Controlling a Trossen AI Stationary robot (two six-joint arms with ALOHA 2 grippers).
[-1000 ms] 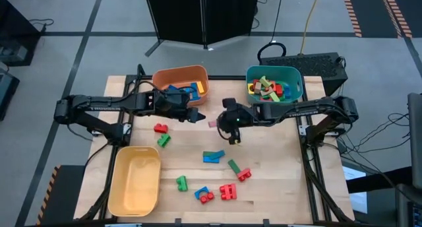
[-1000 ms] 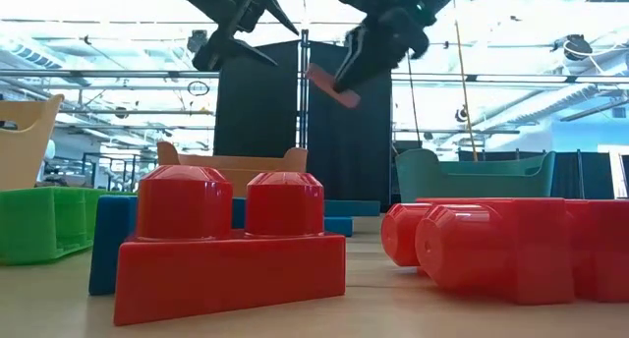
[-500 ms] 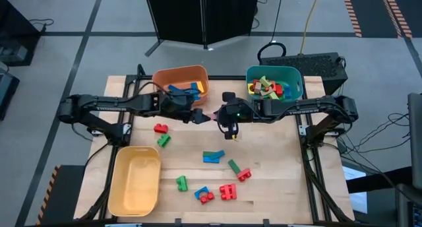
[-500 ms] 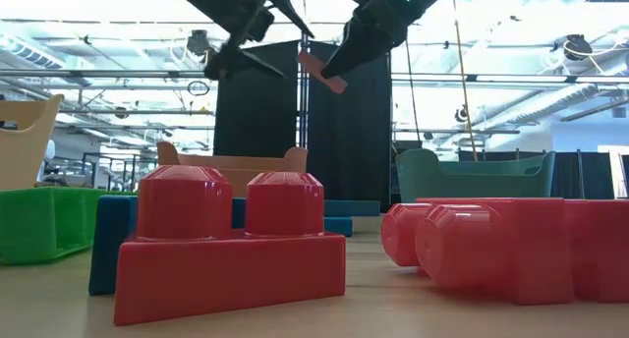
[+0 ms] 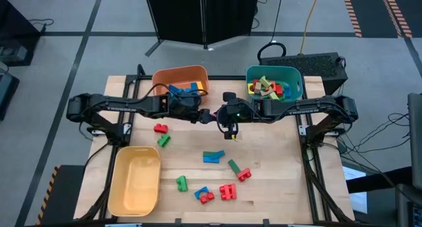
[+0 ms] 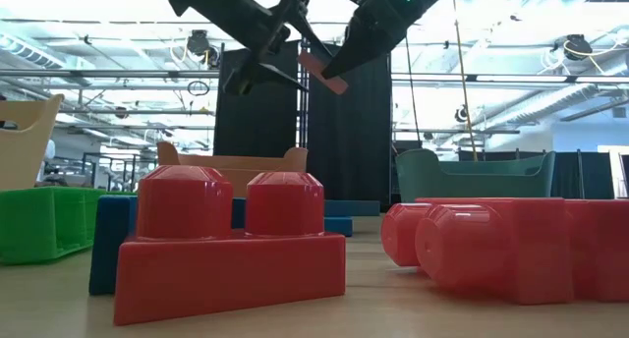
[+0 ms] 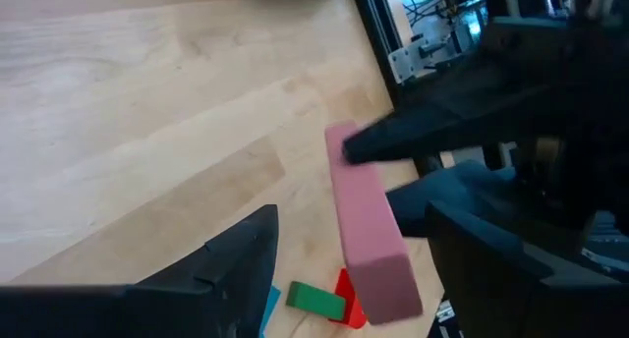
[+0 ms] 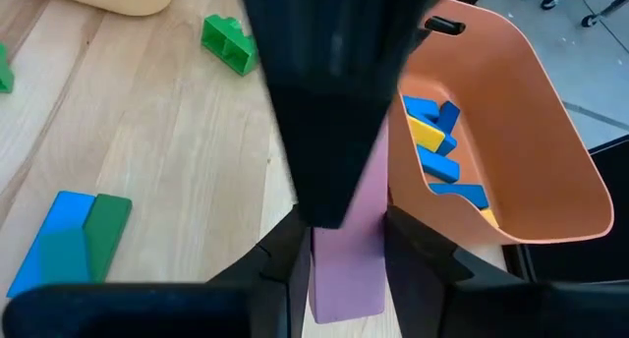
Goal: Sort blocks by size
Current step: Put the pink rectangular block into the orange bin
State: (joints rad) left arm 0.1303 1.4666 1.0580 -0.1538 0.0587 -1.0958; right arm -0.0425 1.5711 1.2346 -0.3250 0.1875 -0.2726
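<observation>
Pink bar [image 7: 366,225] — pinched by right gripper [image 6: 332,73], between left gripper [image 7: 344,259] fingers.

No text, label, brand, number or sign is showing legibly in any of the views: nothing readable is standing on the blocks, the bins, the arms or the bench, and nothing legible is showing in the room behind it.
</observation>
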